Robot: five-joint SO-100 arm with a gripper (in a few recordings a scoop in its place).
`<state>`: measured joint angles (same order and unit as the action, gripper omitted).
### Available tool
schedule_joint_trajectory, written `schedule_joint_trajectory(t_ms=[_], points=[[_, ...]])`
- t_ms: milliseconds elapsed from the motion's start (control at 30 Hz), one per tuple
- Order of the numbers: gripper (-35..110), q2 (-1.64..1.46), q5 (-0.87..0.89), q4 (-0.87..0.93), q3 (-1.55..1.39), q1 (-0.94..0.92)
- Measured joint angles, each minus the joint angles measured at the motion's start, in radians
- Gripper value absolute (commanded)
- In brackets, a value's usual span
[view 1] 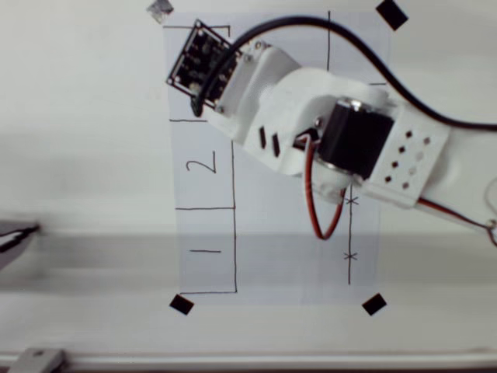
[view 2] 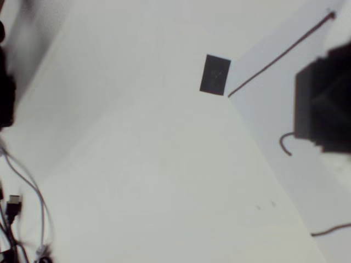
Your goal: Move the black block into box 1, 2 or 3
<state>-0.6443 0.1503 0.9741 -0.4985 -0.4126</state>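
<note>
On the paper [view 1: 264,233] we read a handwritten "2" [view 1: 201,165] in the middle box and a "1" [view 1: 203,251] in the box below it, both lying sideways in the overhead view. The third box sits above them, largely under the arm [view 1: 311,124], and we cannot read its number there. Two small x marks [view 1: 351,200] sit on the line at the right of the sheet. Black tape squares [view 1: 181,305] pin the paper's corners to the white worktop [view 1: 78,116].

In the wrist view, a dark blocky shape [view 2: 323,104] at the right edge, over the paper, looks like the block; a curved pen stroke [view 2: 285,143] lies beside it. A tape square [view 2: 215,74] marks the sheet's corner, and cables [view 2: 16,208] trail at lower left.

We cannot tell whether the claw is released or clenched.
</note>
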Motion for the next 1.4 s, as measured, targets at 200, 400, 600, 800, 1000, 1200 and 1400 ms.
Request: schedule_joint_trajectory(t_ms=[200,400,600,800,1000,1200,1400], points=[[0,0.078,-0.011,0.000,0.072,0.002],[0,0.091,-0.021,0.000,0.112,0.002],[0,0.156,-0.021,0.000,0.152,0.002],[0,0.181,-0.021,-0.028,0.161,0.002],[1,0.184,-0.021,-0.031,0.161,0.002],[17,0.184,-0.021,-0.031,0.161,0.002],[17,0.184,-0.021,-0.031,0.161,0.002]])
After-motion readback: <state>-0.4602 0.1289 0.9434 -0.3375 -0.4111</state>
